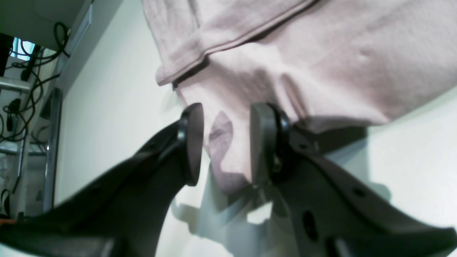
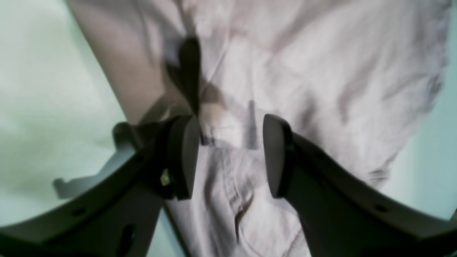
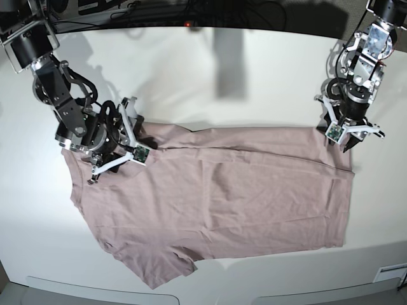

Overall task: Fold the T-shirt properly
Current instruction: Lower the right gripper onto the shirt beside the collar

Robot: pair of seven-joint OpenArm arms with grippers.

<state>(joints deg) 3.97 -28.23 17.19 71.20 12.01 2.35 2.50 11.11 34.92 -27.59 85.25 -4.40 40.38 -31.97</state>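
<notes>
T-shirt (image 3: 216, 197): you have it spread flat across the middle of the white counter (image 3: 210, 82), lengthwise from the left side to the right side in the base view, lightly wrinkled, one sleeve pointing toward the near edge.

Left hand (image 1: 225, 142): on the right in the base view, at the shirt's far right corner; your wrist view shows the pads parted with a tongue of pink cloth lying between them, not pinched. Released.

Left fingers (image 1: 262, 142): the pad sits just beside the cloth edge; you cannot tell whether it touches.

Right hand (image 2: 230, 155): on the left in the base view, over the shirt's far left end near the shoulder; pads stand wide apart above wrinkled fabric, nothing clamped. Released.

Counter edge: the shirt's hem end lies near the right side, well apart from the near edge.
</notes>
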